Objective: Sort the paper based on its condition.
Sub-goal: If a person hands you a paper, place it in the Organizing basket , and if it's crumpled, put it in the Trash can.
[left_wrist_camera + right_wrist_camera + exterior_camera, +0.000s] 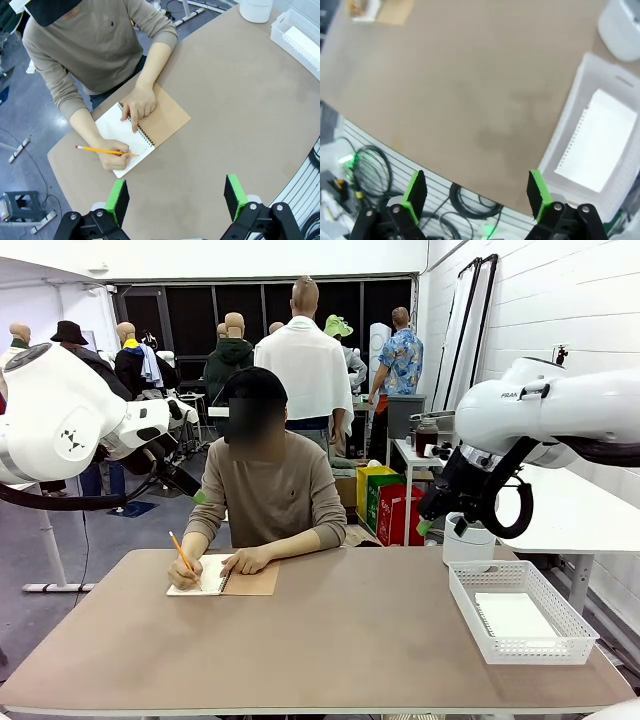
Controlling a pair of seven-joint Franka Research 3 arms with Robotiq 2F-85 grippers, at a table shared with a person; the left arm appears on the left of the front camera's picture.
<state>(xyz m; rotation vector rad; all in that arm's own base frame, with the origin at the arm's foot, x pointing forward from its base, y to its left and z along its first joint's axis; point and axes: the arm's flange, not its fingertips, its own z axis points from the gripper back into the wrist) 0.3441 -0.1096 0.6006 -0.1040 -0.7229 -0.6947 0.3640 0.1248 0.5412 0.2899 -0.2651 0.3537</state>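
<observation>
**At the desk's right end: paper in basket, both claws wide**

Inside the white mesh basket (521, 650) at the robot's right end of the desk (330, 640) lies the paper (513, 617), flat on the basket floor. In the right wrist view one long edge of it looks ragged. It is probably a single sheet, but that view is too blurred to count.

Just beyond the basket stands a white cylindrical container (467, 540).

Right claw (476, 175): jaws wide, nothing between the green pads. It hangs above the desk's right part.

Left claw (175, 180): jaws wide, nothing held, raised high over the desk's left part and well apart from the paper.

Far side, left of centre: a person sits writing. One hand (116, 159) holds a yellow pencil (100, 150) on the open white page of a spiral-bound notebook (167, 117). The other hand (141, 104) rests on the coil, next to the brown cover folded out flat.
</observation>
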